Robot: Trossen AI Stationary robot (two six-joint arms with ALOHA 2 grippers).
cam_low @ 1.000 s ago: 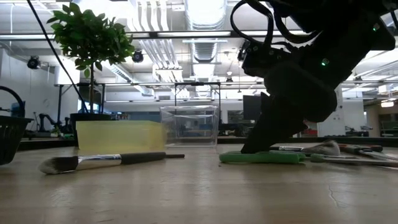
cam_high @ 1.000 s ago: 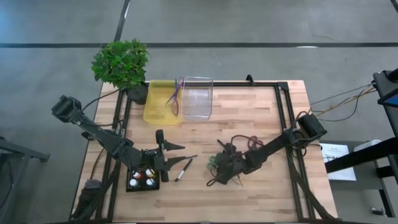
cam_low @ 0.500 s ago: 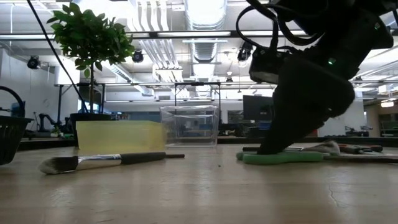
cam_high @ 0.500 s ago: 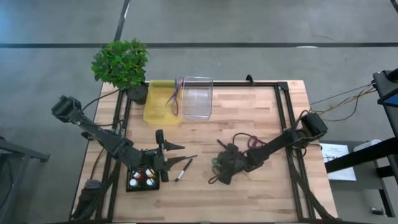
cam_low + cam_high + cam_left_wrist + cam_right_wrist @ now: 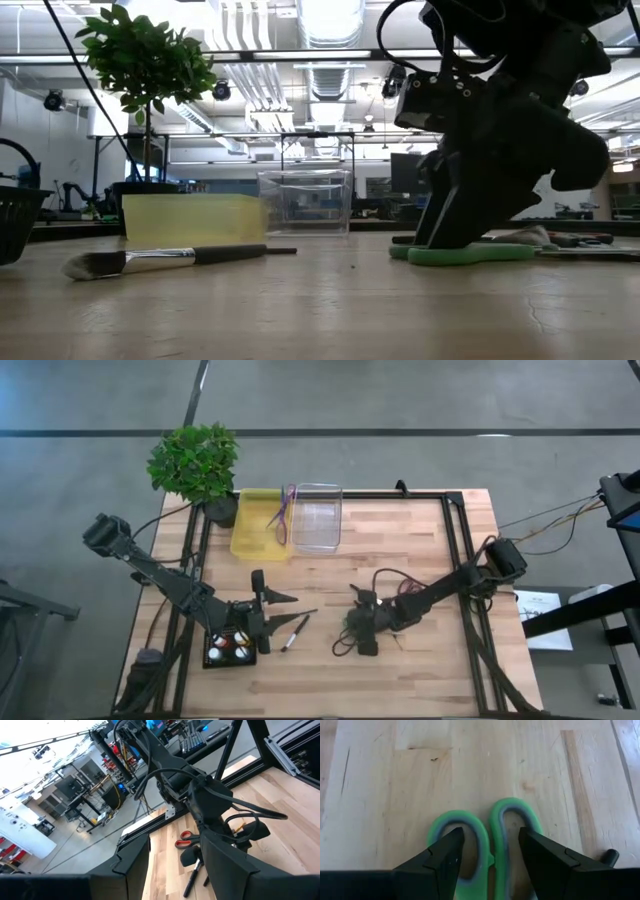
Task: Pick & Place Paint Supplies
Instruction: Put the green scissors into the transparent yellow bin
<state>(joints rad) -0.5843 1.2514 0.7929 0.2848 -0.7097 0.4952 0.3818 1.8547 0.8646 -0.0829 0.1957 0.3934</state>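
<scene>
Green-handled scissors lie flat on the wood, also seen in the low view. My right gripper is open and points down at them, one fingertip over each handle loop. My left gripper is open and hovers beside a black tray that holds several small paint bottles. A dark-handled brush with a wide head rests on the table between the two arms. My right gripper comes from above, pointing down, with its fingertips over the openings of the scissors' two green handle loops. The scissors lie flat on the table. Whether the fingers touch the loops, I cannot tell.
A yellow bin and a clear bin sit at the far side, a purple item in the yellow one. A potted plant stands at the far left corner. Red-handled scissors lie near the right arm. Bare wood lies toward the near edge.
My right gripper has turned about over the green scissors while staying low. In the low view the green handles have slid along the table toward its right side.
</scene>
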